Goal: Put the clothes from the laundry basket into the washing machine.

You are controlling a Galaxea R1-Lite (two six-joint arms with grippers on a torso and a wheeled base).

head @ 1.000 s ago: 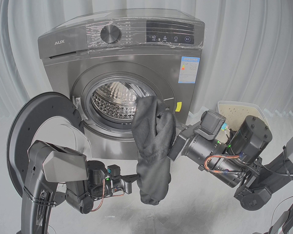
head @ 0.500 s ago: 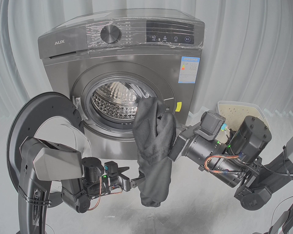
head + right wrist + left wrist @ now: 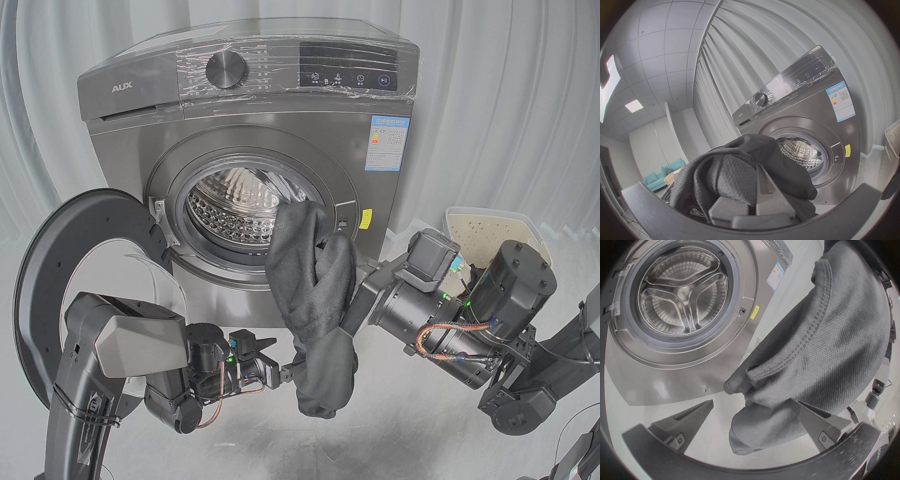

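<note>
Dark garment hanging before the washing machine's open drum, pinched tight in the right gripper. Over the last second the left gripper, fingers spread, has opened wide to bracket the dangling tail, seemingly to gather it so nothing trails outside the drum

The garment is dark, matt cloth with a fine pitted knit and stitched ribs along its hem, soft against the washing machine, whose grey body has a smooth, satin metal sheen. Crinkled, glossy plastic film is stretched over its panel, the drum is bright polished steel punched with holes, and the door looks like dull dark plastic. The basket is pale, matt plastic with pierced walls, and the curtains are soft white cloth.
</note>
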